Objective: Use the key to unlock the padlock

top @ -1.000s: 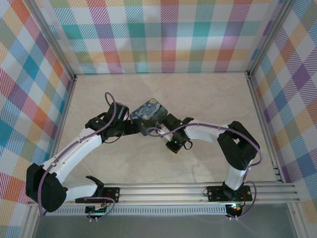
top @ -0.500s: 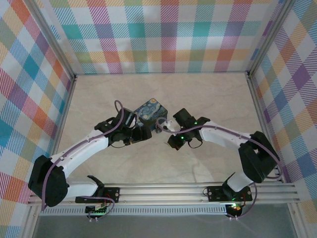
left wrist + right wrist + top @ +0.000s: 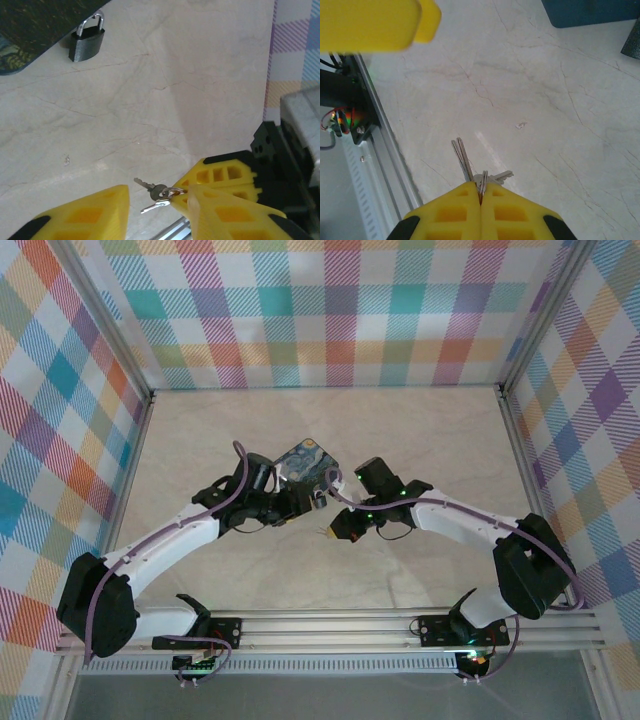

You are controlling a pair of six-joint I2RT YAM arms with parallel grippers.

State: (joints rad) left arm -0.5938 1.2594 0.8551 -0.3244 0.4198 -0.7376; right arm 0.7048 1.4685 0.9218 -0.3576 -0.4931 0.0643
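The small dark padlock [image 3: 87, 41] with a silver shackle lies on the table at the edge of the blue painted box [image 3: 303, 462]; in the right wrist view it is a dark corner [image 3: 632, 45] at the frame's edge. My right gripper [image 3: 481, 192] is shut on the ring of a bunch of thin silvery keys [image 3: 464, 159], which stick out past its tips. My left gripper [image 3: 159, 200] is open, its yellow fingers [image 3: 80, 215] on either side of the keys [image 3: 152, 191] without touching them. The padlock lies just beyond both grippers.
The box [image 3: 590, 12] stands just behind the padlock. The aluminium rail [image 3: 375, 165] at the table's near edge runs well clear of the keys. Patterned walls [image 3: 330, 310] close in the table on three sides.
The left gripper has swung right, off the box, to meet the right gripper. The right gripper has come up and a little to the left with the keys, and its arm has stretched out.
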